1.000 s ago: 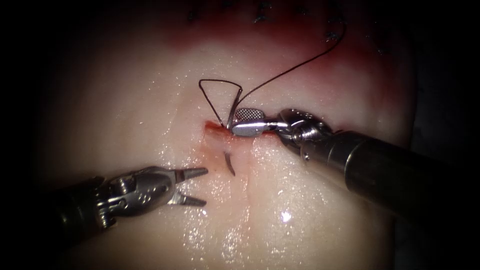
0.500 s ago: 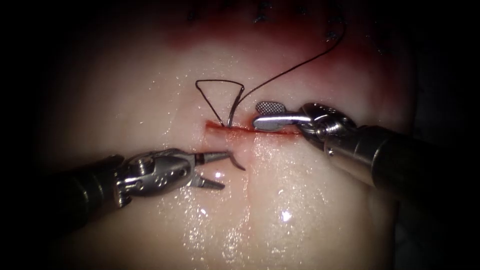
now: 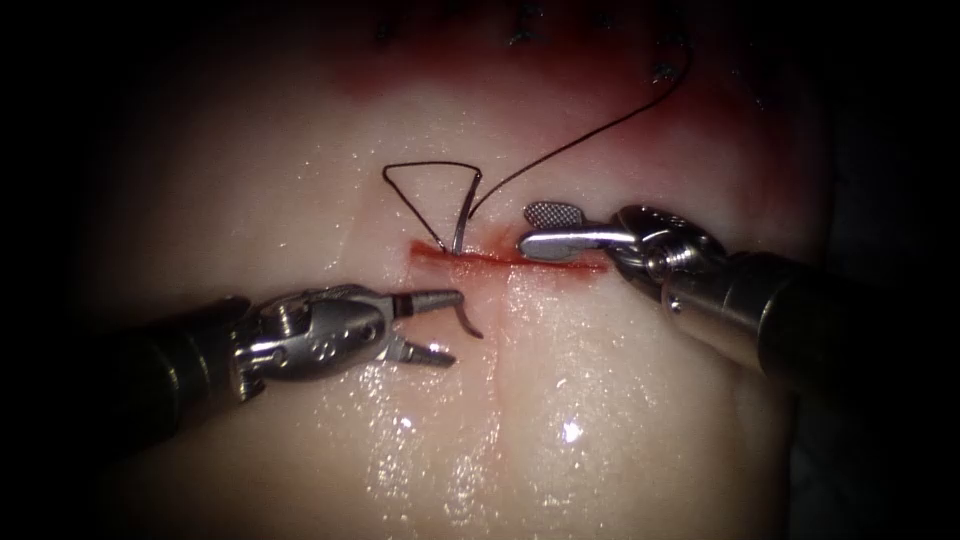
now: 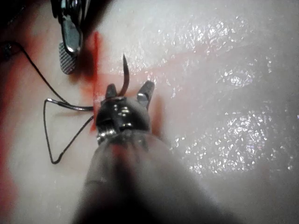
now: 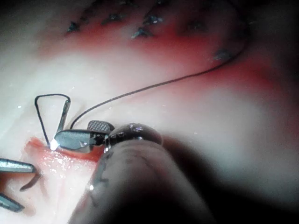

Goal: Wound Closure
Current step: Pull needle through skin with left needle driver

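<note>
Compared with a second ago, the left tool (image 3: 448, 325) has come up to the needle (image 3: 468, 320) tip, its jaws parted astride it and holding nothing, while the right tool (image 3: 535, 228) has let go and backed off to the right, jaws open and empty. The needle sits in the tissue (image 3: 620, 400): tail end standing above the cut (image 3: 500, 257), tip out below it. Thread (image 3: 590, 130) loops from the tail toward finished stitches (image 3: 525, 35) at the far edge. Judged from this, one bite is placed; drawing through, tying and most of the cut remain.
</note>
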`<state>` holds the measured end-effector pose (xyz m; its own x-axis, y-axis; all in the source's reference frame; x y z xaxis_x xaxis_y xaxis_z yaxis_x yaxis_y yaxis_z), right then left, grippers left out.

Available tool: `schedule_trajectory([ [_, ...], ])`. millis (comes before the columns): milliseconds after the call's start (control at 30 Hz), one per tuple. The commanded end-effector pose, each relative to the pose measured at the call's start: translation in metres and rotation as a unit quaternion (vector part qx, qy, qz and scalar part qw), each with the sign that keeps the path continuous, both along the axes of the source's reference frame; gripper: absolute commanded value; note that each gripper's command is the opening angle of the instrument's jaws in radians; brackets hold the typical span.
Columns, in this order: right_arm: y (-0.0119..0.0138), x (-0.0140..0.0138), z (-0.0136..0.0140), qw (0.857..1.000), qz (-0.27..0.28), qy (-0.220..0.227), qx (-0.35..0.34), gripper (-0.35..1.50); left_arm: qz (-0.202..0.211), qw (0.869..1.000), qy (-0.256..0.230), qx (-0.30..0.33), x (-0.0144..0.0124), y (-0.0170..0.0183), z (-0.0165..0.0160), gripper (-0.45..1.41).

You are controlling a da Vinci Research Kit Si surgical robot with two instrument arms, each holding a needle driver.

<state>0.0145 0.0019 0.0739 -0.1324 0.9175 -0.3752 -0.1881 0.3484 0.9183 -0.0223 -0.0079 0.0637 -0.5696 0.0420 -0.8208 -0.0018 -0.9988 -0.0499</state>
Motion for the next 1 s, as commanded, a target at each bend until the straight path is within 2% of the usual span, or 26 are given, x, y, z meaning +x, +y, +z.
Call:
schedule_trajectory([
  [33,0.0002,0.0006,0.0006,1.000,0.001,0.001,-0.001,1.28,0.000,1.000,0.001,-0.003,-0.0009,0.0003,0.0007,0.69],
  [200,0.0002,0.0005,0.0005,1.000,0.001,0.002,-0.003,1.26,-0.001,1.000,0.003,-0.010,-0.0018,0.0006,0.0014,0.68],
  [467,0.0001,-0.0005,0.0001,1.000,0.003,0.003,-0.004,1.23,0.000,1.000,0.005,-0.014,-0.0021,0.0007,0.0024,0.57],
  [533,0.0001,-0.0007,0.0000,1.000,0.007,0.002,-0.004,1.21,-0.001,1.000,0.005,-0.014,-0.0023,0.0007,0.0025,0.42],
  [567,0.0002,-0.0009,0.0000,1.000,0.008,0.002,-0.004,1.21,-0.001,1.000,0.007,-0.013,-0.0023,0.0008,0.0025,0.26],
  [600,0.0002,-0.0010,-0.0001,1.000,0.009,0.002,-0.007,1.21,0.003,1.000,0.005,-0.011,-0.0023,0.0008,0.0024,0.06],
  [633,0.0002,-0.0011,-0.0001,1.000,0.010,0.003,-0.006,1.21,0.010,1.000,0.001,-0.006,-0.0023,0.0008,0.0024,-0.29],
  [667,0.0002,-0.0012,-0.0002,1.000,0.011,0.005,-0.009,1.21,0.011,1.000,-0.003,0.005,-0.0024,0.0008,0.0025,-0.35],
  [833,0.0003,-0.0020,-0.0007,0.999,0.024,0.020,-0.014,1.13,0.036,0.998,-0.006,0.052,-0.0026,0.0008,0.0026,-0.35],
  [933,0.0004,-0.0025,-0.0011,0.998,0.035,0.030,-0.031,1.09,0.026,0.996,-0.012,0.085,-0.0027,0.0008,0.0026,-0.35],
  [1000,0.0005,-0.0027,-0.0014,0.997,0.044,0.032,-0.062,0.94,0.015,0.992,-0.024,0.122,-0.0027,0.0006,0.0025,-0.35],
])
